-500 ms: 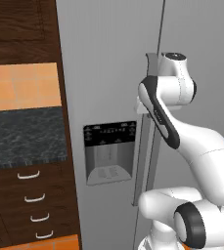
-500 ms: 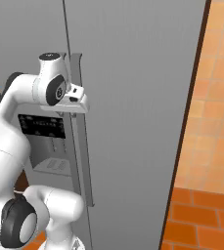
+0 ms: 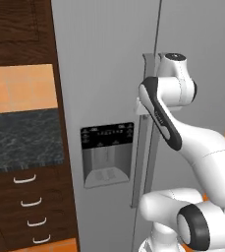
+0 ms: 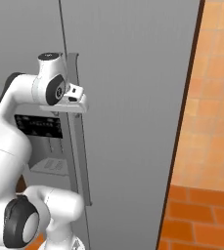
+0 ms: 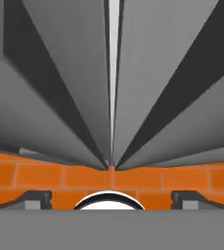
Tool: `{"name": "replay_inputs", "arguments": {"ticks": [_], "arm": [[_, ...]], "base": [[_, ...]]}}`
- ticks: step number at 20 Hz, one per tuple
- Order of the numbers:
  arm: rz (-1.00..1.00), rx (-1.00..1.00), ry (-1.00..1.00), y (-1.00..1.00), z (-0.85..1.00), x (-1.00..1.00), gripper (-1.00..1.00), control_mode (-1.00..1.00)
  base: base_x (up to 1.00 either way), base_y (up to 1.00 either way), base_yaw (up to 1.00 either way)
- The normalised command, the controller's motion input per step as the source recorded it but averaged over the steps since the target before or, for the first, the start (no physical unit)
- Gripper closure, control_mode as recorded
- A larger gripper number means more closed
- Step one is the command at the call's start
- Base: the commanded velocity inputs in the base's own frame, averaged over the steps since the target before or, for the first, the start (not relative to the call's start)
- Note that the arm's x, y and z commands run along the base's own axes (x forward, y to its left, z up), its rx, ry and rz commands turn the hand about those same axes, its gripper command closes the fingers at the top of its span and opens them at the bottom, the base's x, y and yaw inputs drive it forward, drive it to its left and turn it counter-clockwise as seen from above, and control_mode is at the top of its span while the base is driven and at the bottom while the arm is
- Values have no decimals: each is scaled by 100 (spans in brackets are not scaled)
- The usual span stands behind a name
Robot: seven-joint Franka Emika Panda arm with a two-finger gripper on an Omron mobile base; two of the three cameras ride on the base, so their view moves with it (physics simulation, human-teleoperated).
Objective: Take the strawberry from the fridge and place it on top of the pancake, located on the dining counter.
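Dark wood cabinets (image 3: 15, 22) fill the upper left of the left base view, above an orange tiled wall (image 3: 18, 88) and a dark speckled counter (image 3: 23, 140). Below the counter, at lower left, sit dark drawers (image 3: 28, 206) with pale curved handles. On the right side of the right base view an orange brick-patterned wall (image 4: 213, 93) runs down to what looks like a darker orange brick floor (image 4: 201, 215), with a dark wood strip (image 4: 184, 122) along its left edge.
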Motion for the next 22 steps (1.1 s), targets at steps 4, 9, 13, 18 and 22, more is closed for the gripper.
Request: {"name": "replay_inputs", "arguments": {"ticks": [4,9,13,18,22], "arm": [[0,0,0,0,0,0,-100,100],[0,0,0,0,0,0,-100,100],[0,0,0,0,0,0,-100,100],[0,0,0,0,0,0,-100,100],[0,0,0,0,0,0,-100,100]], "base": [[-11,0,-3],[-35,-2,-2],[-41,-1,-3],[-46,0,-1],[-45,0,0]]}}
